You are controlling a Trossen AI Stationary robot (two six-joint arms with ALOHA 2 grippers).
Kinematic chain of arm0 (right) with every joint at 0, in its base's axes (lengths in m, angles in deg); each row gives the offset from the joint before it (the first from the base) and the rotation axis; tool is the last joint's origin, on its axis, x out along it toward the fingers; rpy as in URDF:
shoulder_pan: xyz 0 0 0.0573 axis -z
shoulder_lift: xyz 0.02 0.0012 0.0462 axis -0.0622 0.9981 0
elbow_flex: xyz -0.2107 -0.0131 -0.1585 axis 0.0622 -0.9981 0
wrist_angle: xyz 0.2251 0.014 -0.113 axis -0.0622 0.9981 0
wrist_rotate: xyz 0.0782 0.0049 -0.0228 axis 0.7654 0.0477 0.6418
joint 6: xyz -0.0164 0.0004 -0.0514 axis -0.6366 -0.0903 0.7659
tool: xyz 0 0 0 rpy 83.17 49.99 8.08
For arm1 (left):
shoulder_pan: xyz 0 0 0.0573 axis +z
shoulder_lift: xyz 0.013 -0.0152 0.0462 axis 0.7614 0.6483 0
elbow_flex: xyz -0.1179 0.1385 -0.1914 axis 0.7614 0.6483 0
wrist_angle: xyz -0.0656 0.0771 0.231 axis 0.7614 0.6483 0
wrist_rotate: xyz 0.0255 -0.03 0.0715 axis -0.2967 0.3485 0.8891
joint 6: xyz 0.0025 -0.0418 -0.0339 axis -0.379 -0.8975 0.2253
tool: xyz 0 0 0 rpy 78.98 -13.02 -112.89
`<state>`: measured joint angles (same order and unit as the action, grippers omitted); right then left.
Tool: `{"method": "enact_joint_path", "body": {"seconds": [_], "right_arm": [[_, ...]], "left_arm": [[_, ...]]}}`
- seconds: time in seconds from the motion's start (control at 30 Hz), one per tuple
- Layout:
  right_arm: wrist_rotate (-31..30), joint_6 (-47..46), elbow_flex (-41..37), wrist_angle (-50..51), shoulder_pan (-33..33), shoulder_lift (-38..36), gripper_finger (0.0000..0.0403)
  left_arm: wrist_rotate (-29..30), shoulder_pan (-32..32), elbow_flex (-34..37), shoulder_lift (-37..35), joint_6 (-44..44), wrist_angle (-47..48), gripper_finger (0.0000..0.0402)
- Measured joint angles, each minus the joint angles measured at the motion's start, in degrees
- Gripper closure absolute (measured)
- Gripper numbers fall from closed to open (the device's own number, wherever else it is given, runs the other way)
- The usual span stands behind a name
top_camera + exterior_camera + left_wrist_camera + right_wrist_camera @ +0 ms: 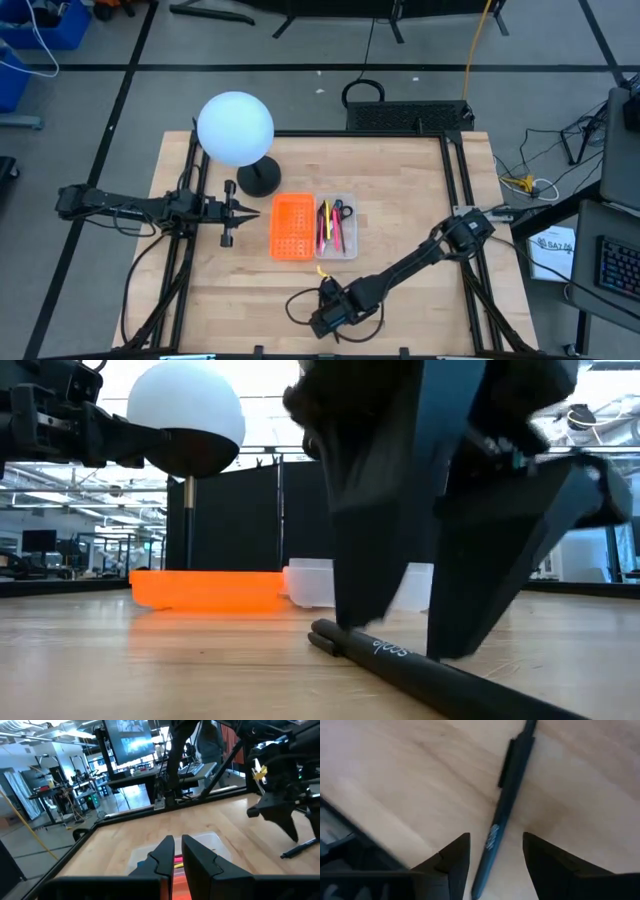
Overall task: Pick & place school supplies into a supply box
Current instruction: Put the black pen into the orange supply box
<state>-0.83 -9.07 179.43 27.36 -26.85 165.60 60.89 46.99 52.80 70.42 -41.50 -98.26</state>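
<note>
Tabletop: right gripper astride black pen.

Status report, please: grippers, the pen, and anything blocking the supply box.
Right gripper open, straddling the black pen on the table. Left gripper shut, waiting beside the orange piece. Supply box already holds supplies; nothing blocking it.

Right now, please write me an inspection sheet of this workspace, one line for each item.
Surface: wooden table, dark frame.
Job's things: supply box holds scissors and pens; black pen lies on the wood.
Clutter: orange perforated piece beside the box; white globe lamp.
Grippers: right gripper open, straddling the black pen; left gripper nearly closed, empty, near the orange piece.
Cables: yellow cable on the floor.
Surroundings: lab desks, screens; a person stands behind a desk.
</note>
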Motion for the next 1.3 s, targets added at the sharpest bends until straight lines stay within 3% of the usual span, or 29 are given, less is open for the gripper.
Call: {"method": "enact_joint_path", "body": {"seconds": [0.3,0.5,0.67,0.97,1.3], "right_arm": [[0.03,1.19,0.28,3.12,0.81,3.9,0.0237],[4.29,1.19,-0.02,14.32,1.68,6.43,0.0267],[4.6,1.96,-1.63,16.6,1.91,6.35,0.0296],[2.32,6.91,-2.45,12.32,1.8,6.26,0.0382],[-0.08,7.55,-2.89,6.9,2.03,0.84,0.0383]], "left_arm": [[0.11,0.01,0.0,0.02,-0.09,0.01,0.0357],[0.09,-0.01,0.0,0.02,-1.14,0.04,0.0357],[-0.31,0.01,0.0,0.02,-2.09,0.09,0.0357],[-0.35,-0.02,0.0,0.01,-5.67,0.36,0.0357],[-0.35,0.01,0.0,0.02,-6.71,0.55,0.0357]]}}
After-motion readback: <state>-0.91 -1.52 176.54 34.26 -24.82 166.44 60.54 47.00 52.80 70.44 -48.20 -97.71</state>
